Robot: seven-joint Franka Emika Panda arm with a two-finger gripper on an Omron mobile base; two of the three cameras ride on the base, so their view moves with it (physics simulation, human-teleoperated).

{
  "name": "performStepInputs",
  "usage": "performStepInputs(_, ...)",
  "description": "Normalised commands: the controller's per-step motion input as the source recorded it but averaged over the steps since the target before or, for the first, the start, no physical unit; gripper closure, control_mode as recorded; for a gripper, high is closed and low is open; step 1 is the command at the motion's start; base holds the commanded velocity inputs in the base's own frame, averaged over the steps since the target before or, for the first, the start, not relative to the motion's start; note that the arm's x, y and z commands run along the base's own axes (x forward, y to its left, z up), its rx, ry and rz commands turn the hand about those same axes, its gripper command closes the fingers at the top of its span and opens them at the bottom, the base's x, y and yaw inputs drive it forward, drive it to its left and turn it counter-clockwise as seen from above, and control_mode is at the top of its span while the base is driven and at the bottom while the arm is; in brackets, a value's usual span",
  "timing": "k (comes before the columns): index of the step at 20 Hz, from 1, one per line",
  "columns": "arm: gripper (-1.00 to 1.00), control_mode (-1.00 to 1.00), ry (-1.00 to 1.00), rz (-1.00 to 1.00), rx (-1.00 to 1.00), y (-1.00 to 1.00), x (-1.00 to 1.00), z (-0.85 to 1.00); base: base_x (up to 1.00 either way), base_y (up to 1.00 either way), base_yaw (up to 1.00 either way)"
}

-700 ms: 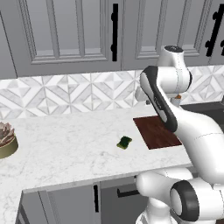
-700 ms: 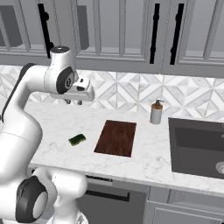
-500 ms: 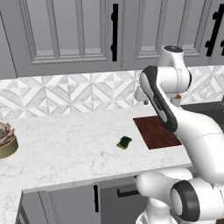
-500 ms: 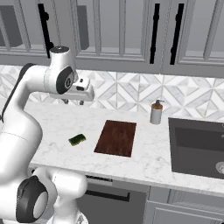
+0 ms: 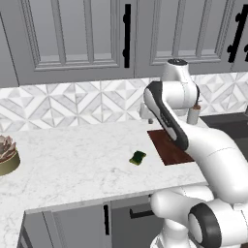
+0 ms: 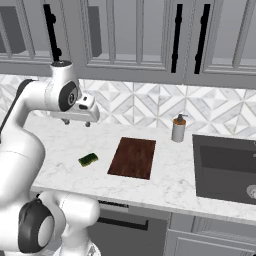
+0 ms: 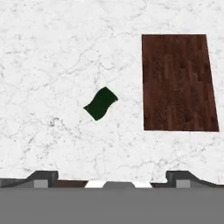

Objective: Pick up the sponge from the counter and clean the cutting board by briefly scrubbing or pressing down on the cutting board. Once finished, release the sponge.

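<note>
The end effector (image 6: pixel 76 121) is hanging above the counter (image 6: pixel 165 172) with its jaws standing apart, gripping nothing. The sponge (image 7: pixel 100 103) is lying green side up on the counter, at 9 o'clock of the cutting board (image 7: pixel 178 82) in the hand view, near it but not touching. A soap dispenser (image 6: pixel 178 128) is standing at the board's 1 o'clock in the right base view. A bowl (image 5: pixel 7 156) is sitting at the counter's far left, holding something indistinct. The sink basin (image 6: pixel 225 167) is lying at 3 o'clock.

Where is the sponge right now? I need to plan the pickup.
The sponge lies flat on the white marble counter, just left of the cutting board in the right base view, apart from it. The hand hangs above, behind the sponge.
</note>
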Motion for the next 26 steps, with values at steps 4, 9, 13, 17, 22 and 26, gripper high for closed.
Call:
performStepInputs(4, -1.0, -1.0, 0.2, -0.13, -0.01, 0.12, -0.01, -0.7, 0.0, 0.0, 0.0)
performStepInputs(9, -1.0, -1.0, 0.16, -0.16, 0.0, 0.0, 0.0, -0.76, 0.0, 0.0, 0.0)
performStepInputs(13, -1.0, -1.0, 0.03, -0.05, 0.01, 0.0, 0.0, -0.18, 0.0, 0.0, 0.0)
performStepInputs(17, -1.0, -1.0, 0.0, -0.06, 0.0, 0.0, 0.0, -0.24, 0.0, 0.0, 0.0)
performStepInputs(22, -1.0, -1.0, 0.0, -0.22, 0.0, 0.13, 0.02, -0.39, 0.0, 0.0, 0.0)
performStepInputs(26, -1.0, -1.0, 0.0, -0.25, 0.0, 0.21, 0.11, -0.3, 0.0, 0.0, 0.0)
